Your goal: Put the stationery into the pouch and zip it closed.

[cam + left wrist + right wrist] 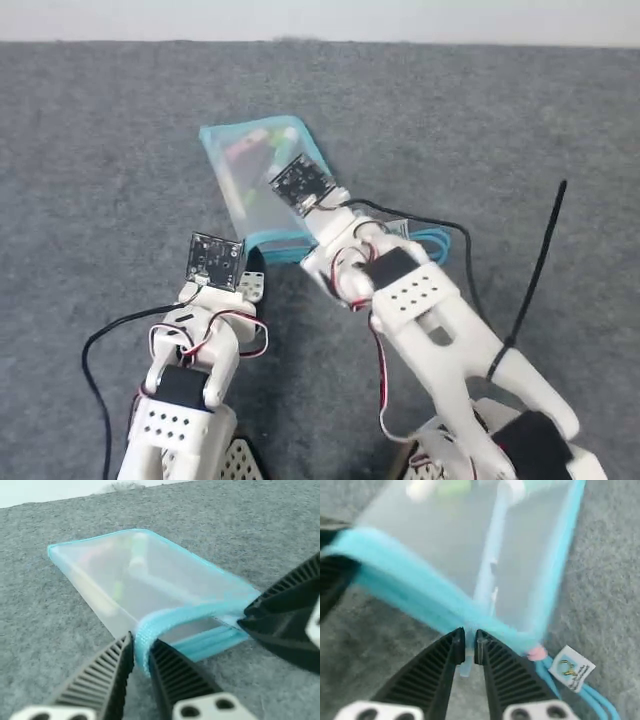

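My left pincer [141,652] is clenched on the pouch and my right pincer [469,642] on a pale blue stick poking out of it.
My left grips the blue zip band at one end of the mouth. My right grips the end of the stick near the corner where the tag [571,667] hangs. The pouch lies on the grey desk [120,150], with the stationery [245,150] showing through its clear side.

A robotics lab bench, it seems: a grey felt mat [110,130] spreads edge to edge, a plain white wall [320,18] runs along 12 o'clock, and white printed arms trailing bare wiring [92,365] stand at 7 o'clock, the left arm [185,395], and 5 o'clock, the right arm [440,320]
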